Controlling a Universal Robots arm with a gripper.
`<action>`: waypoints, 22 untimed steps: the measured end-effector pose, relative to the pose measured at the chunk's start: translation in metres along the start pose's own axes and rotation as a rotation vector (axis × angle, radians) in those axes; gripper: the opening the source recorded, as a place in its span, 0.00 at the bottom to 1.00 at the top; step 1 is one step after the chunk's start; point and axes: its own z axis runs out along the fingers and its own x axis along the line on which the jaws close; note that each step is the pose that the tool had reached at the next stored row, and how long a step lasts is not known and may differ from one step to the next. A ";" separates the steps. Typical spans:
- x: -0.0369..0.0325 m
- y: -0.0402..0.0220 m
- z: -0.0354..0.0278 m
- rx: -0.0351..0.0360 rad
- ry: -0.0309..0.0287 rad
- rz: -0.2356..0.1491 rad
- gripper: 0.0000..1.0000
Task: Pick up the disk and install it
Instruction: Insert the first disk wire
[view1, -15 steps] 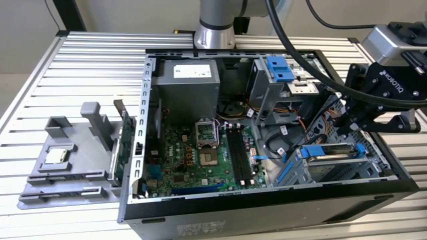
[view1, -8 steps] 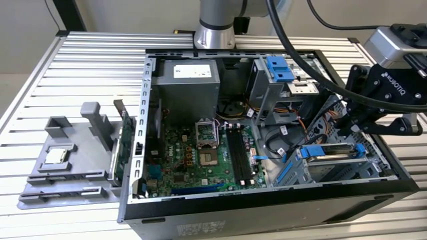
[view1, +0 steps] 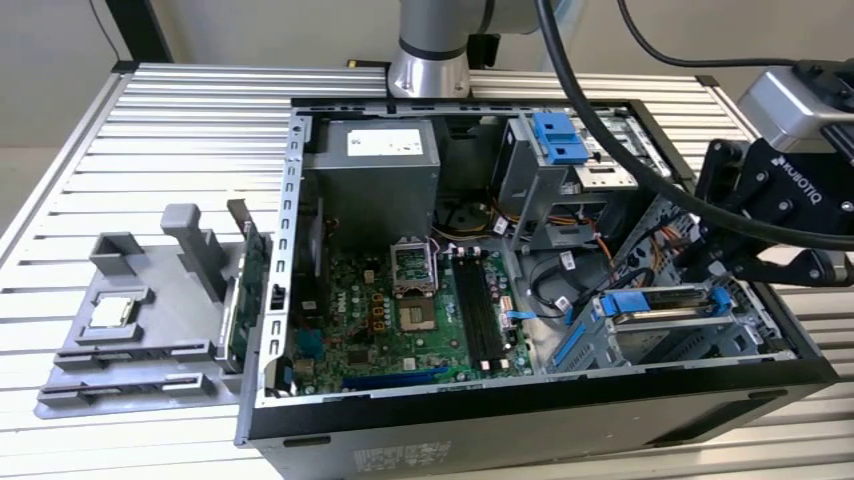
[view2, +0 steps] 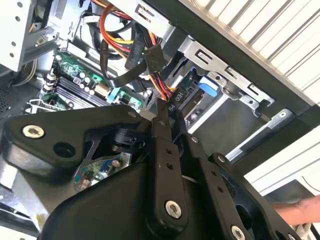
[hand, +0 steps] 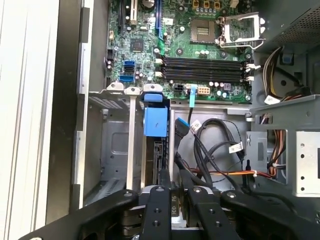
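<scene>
disk (view1: 661, 302) | silver-grey, blue bracket | standing on edge | inside drive cage (view1: 694, 350) slot

I work on a table (view1: 174, 120) of ribbed silver aluminium slats that run across the exterior view. My arm's base (view1: 430, 62) stands at the table's far edge. A black computer case (view1: 534, 432) lies on its side with the open face up, covering the middle of the slats and the exterior view's right. Just beside the case, on the exterior view's left, sits a grey plastic fixture (view1: 160, 340) with upright posts. Bare slats show around both.
</scene>
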 end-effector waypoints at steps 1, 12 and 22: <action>0.0008 0.0000 0.0001 0.0030 -0.0004 0.000 0.00; 0.0062 0.0078 0.0026 0.0145 -0.0019 0.006 0.00; 0.0073 0.0144 0.0040 0.0507 -0.0110 0.004 0.00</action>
